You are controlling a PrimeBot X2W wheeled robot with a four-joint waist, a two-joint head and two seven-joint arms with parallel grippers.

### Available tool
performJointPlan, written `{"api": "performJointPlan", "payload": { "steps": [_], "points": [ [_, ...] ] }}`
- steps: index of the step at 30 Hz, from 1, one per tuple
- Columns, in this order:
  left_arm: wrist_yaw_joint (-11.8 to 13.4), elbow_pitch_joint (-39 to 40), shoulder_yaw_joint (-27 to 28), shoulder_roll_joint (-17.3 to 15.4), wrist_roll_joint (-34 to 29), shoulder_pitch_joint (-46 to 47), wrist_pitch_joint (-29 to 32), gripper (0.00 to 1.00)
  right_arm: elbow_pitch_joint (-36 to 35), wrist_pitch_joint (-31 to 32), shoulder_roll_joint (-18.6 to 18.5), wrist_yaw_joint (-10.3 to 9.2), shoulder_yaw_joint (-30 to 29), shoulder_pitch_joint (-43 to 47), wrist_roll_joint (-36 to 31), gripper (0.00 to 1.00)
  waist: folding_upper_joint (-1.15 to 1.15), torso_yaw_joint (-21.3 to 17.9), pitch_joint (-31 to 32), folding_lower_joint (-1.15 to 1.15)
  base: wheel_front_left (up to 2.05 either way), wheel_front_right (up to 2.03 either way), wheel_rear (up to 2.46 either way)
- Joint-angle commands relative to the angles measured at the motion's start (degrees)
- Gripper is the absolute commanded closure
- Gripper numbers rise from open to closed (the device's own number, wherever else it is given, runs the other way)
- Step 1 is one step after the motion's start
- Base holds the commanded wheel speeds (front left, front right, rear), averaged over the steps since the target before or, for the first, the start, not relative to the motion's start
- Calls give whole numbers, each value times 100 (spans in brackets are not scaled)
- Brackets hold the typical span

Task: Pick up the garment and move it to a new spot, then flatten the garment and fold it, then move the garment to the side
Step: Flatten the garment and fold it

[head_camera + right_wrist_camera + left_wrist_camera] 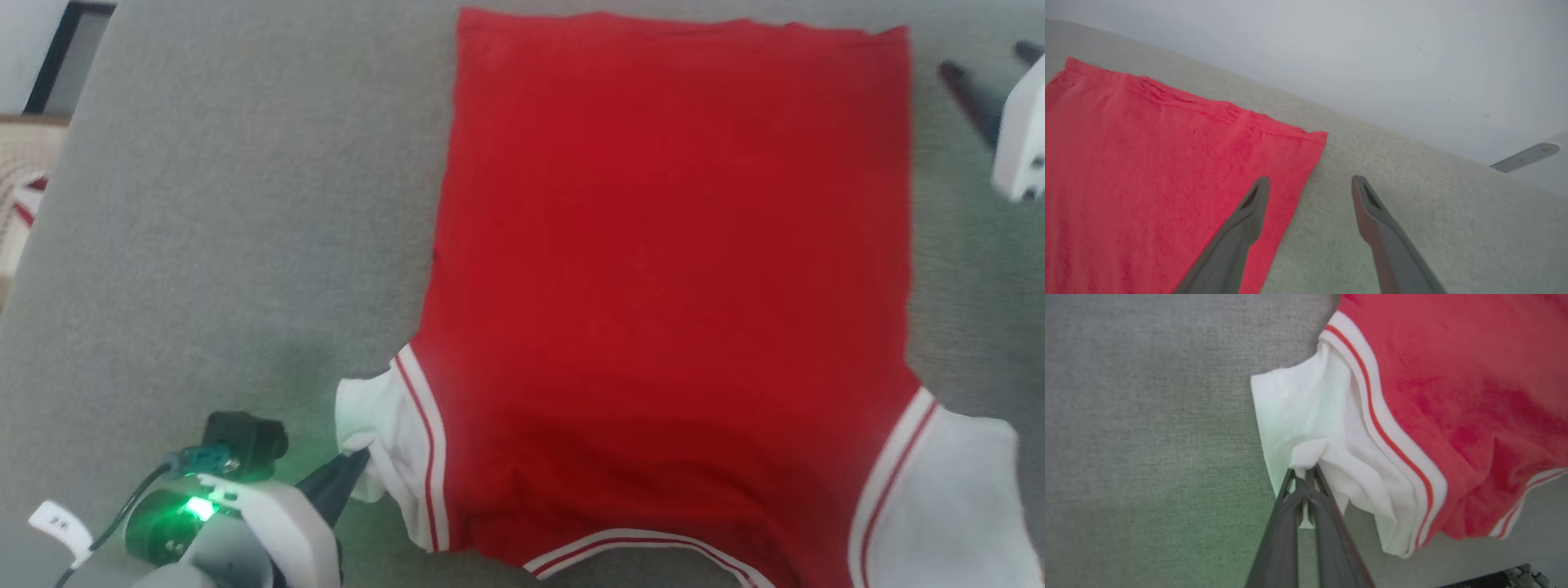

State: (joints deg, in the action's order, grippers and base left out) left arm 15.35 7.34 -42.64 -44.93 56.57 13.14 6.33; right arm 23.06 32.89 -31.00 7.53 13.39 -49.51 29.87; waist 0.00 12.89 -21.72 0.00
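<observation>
Your left gripper (1305,475) pinches the white sleeve (1306,416) at the near-left of the garment (669,245), your right gripper (1310,183) hangs spread just beside its far-right hem corner (1318,136), and it lies flat on the grey cushion (204,245), right of centre, long axis running near edge to far edge

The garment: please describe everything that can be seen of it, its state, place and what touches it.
The garment is a red T-shirt of soft knit-looking cloth, with white short sleeves and red-white striped trim at sleeve seams and collar. It lies spread mostly flat on the grey surface, hem far, collar near the robot. The left pincer is shut on the bunched left sleeve. The right pincer, open, hangs by the far right hem corner, gripping nothing.
</observation>
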Motion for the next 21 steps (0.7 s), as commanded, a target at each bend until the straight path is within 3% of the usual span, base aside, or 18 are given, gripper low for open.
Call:
{"api": "performJointPlan", "payload": {
  "steps": [1, 7, 16, 17, 18, 21],
  "points": [
    [-51, -45, -30, 54, -53, 131, 18, 100, 296, 55, 32, -8, -8, -236, -70, 0, 0, 217, -214, 0, 0, 0, 0],
    [-254, -305, -168, 346, -180, 461, 38, 100, 1949, 404, 228, -7, -210, -1261, -410, 0, 0, 532, -497, 0, 0, 0, 0],
    [-498, -705, -311, 659, -214, 757, 33, 100, 3610, 1199, 451, -10, -350, -1930, -905, 0, 0, 801, -689, 0, 0, 0, 0],
    [-531, -782, -324, 683, -205, 789, 35, 100, 3858, 1400, 487, -10, -264, -1946, -1068, 53, 0, 818, -697, 0, 0, 0, 0],
    [-546, -814, -319, 698, -193, 795, 24, 100, 3915, 1454, 513, -10, -179, -1929, -1121, 100, 0, 819, -699, 0, 0, 0, 0],
    [-559, -919, -301, 713, -160, 815, 10, 100, 3976, 1484, 471, -11, -54, -1948, -1177, 100, 0, 788, -689, 0, 0, 0, 0]
  ]
}}
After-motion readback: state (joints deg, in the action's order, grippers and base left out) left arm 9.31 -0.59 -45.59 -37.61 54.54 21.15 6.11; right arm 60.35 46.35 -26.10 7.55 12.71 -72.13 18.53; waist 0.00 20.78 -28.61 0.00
